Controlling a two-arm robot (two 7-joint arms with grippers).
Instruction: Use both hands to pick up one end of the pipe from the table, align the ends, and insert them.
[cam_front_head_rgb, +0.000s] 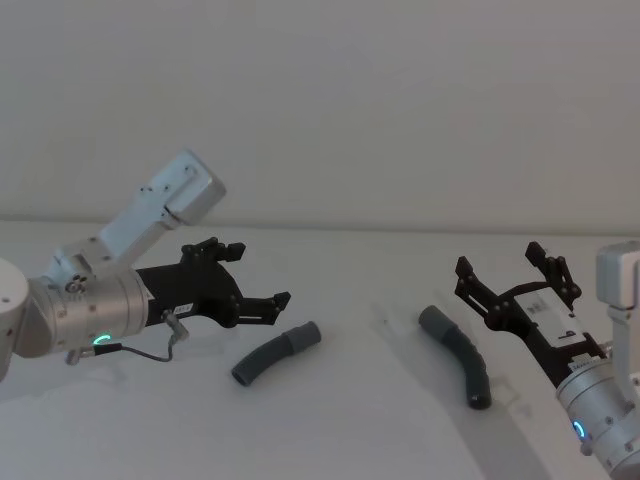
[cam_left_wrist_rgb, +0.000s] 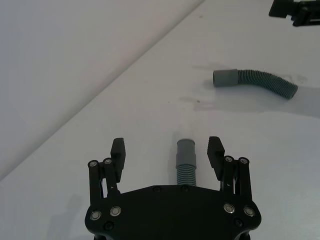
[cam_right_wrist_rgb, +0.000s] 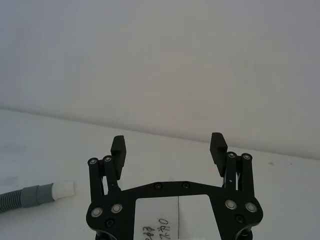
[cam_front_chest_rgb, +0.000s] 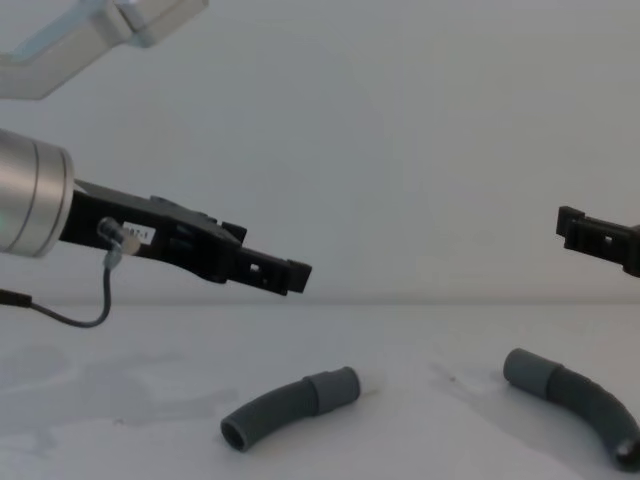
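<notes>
The left gripper (cam_left_wrist_rgb: 166, 146) sits closest, its fingers (cam_left_wrist_rgb: 118, 150) spread wide and holding nothing. In its wrist view the left piece (cam_left_wrist_rgb: 186, 167) of the pipe lies in line between them, smooth cuff (cam_left_wrist_rgb: 186, 149) pointing away. The chest view shows the gripper hanging well above the table (cam_front_head_rgb: 330, 430), so nothing touches.

In the head view this curved piece lies at about 6 o'clock from the left fingertips, cuff toward 2 o'clock. The right gripper (cam_front_head_rgb: 500, 262) is at the view's 4 o'clock, fully open and empty too, pointing toward 11 o'clock. The right piece (cam_front_head_rgb: 462, 352) lies flat near it at about 8 o'clock, its cuff at the far end toward the other piece. The two pieces are well apart. The right wrist view shows a cuff with a short white tip (cam_right_wrist_rgb: 62, 190), which I take for the left piece's.

As I judge it, several things could go wrong:
- A curved, ribbed hose may roll or pivot as the fingers close, leaving the cuff aimed off-axis.
- A grip on the cuff itself would block the joint.
- The right gripper is not lined up over its piece and would need to turn.
- A steep descent could drive the fingertips into the table.
- The white tip barely stands out against the white surface, so alignment may be misjudged.
</notes>
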